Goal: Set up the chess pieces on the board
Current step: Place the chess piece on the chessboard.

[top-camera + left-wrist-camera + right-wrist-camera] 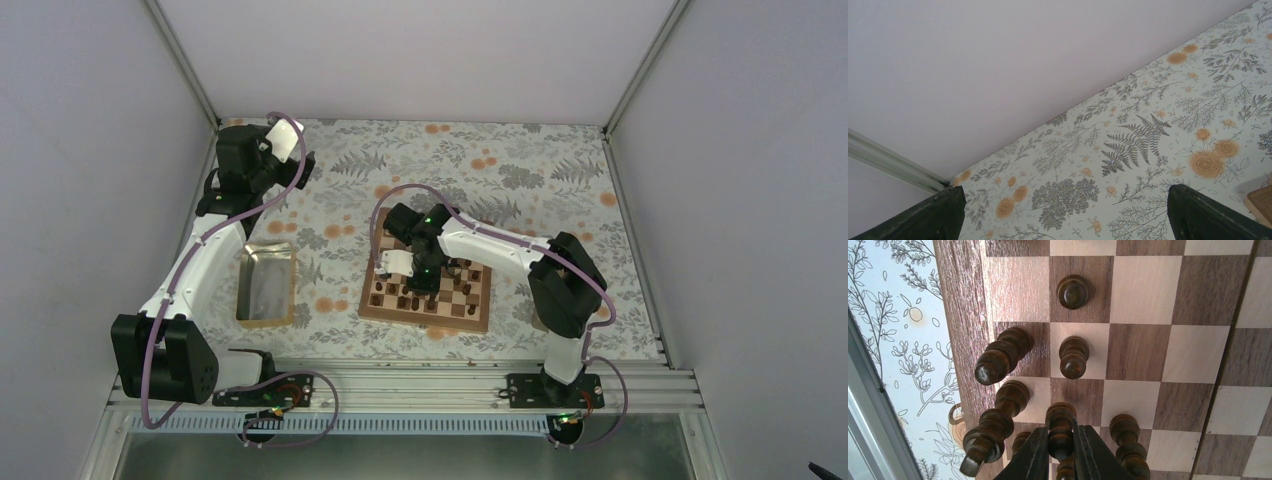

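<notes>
Closest, at bottom centre of the right wrist view: right gripper [1062, 452], fingers starting to open around a dark piece [1060, 422] near the left edge of the board [1143, 355]; lifted or resting, not clear. Around it, more dark chess pieces [1073, 356] upright on nearby squares, two taller ones at lower left. From above, board at centre frame on the flowered cloth [1128, 150]. Left gripper [1063, 212] at upper left of the overhead view, fingers spread wide, grasping nothing, over bare cloth near the back wall [998, 65]. Metal tray [243, 290] left of the board, well apart.
</notes>
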Controlling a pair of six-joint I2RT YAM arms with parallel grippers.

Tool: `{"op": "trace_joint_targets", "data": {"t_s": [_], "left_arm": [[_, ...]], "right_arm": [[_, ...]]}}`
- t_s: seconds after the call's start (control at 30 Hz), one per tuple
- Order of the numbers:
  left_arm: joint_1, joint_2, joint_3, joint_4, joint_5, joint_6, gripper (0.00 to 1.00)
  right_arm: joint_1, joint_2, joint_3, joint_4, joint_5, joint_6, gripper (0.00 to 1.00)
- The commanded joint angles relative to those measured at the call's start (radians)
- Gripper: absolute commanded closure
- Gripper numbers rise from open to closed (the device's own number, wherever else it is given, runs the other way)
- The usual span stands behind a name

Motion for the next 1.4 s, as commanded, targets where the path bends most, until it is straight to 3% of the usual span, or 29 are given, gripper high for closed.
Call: {"op": "trace_joint_targets", "data": {"t_s": [0.0, 0.37, 0.73, 1.37], "left_arm": [[0.007, -0.008, 0.007, 0.001, 0.016, 0.005, 0.0], [0.005, -0.005, 0.006, 0.002, 0.017, 0.006, 0.0], [0.006, -0.006, 0.008, 0.001, 0.022, 0.006, 0.0], [0.006, -0.008, 0.008, -0.004, 0.03, 0.006, 0.0]], "right_arm": [[0.004, 0.012, -0.005, 0.014, -0.006, -0.012, 0.85], [-0.002, 0.012, -0.005, 0.014, 0.006, -0.012, 0.83], [-0.004, 0.01, -0.001, 0.014, 0.015, -0.012, 0.74], [-0.006, -0.041, 0.024, -0.031, -0.007, -0.011, 0.72]]}}
